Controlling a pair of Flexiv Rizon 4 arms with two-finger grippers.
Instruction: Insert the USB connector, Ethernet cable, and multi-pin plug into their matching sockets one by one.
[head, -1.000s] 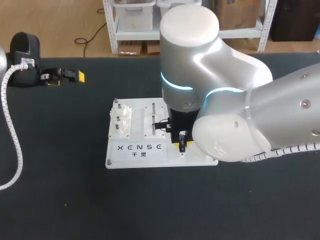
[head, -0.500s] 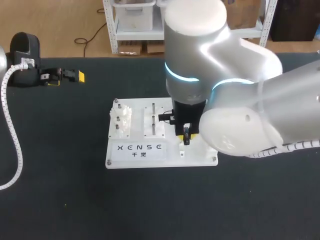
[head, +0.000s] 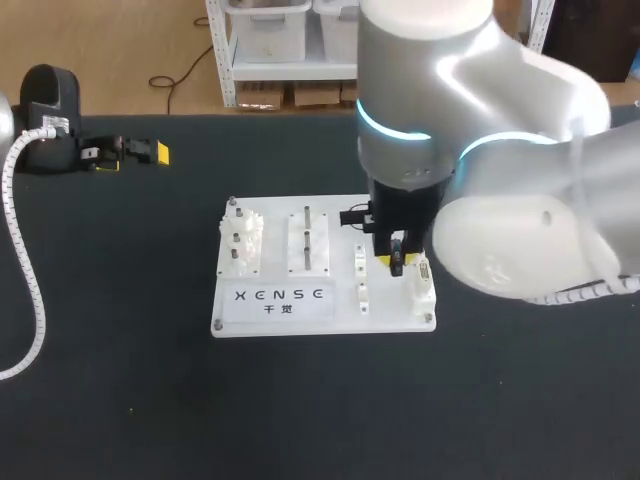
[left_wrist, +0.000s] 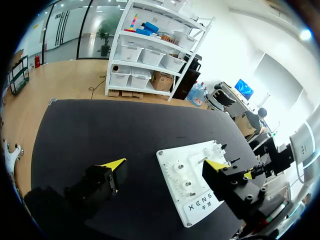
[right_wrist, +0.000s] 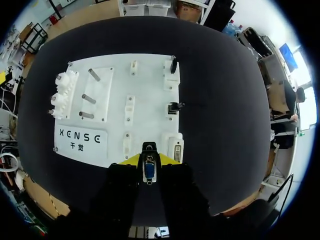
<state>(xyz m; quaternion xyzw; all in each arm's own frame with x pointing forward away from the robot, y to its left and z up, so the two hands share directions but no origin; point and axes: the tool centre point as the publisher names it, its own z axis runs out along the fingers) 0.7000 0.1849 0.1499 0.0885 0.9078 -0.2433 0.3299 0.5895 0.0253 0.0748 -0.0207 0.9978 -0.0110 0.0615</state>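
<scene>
1. The multi-pin plug (right_wrist: 149, 169), blue-faced with a black shell, sits between the yellow tips of the right gripper (right_wrist: 148, 160), which is clamped on it from both sides.
2. In the right wrist view the plug is just beside the white multi-pin socket (right_wrist: 177, 147) and not in it. It lies on the side toward the board's middle row of small blocks (right_wrist: 129, 107).
3. The socket stands at the near right corner of the white board (right_wrist: 150, 85).
4. Farther along that edge, a black connector (right_wrist: 173, 107) sits in a white block, and a second black connector (right_wrist: 173, 65) stands in the block at the far corner. I cannot tell which type each one is.
5. At the board's other end are a cluster of white gears (right_wrist: 62, 92) and, beside it, a plate with upright pegs (right_wrist: 92, 92).
6. The board lies on the black bench (head: 120, 400), with the right arm over its right half.
7. The left gripper (left_wrist: 165, 163) is well apart from the board, at the bench's far left. Its fingers are spread wide with nothing between them.
</scene>
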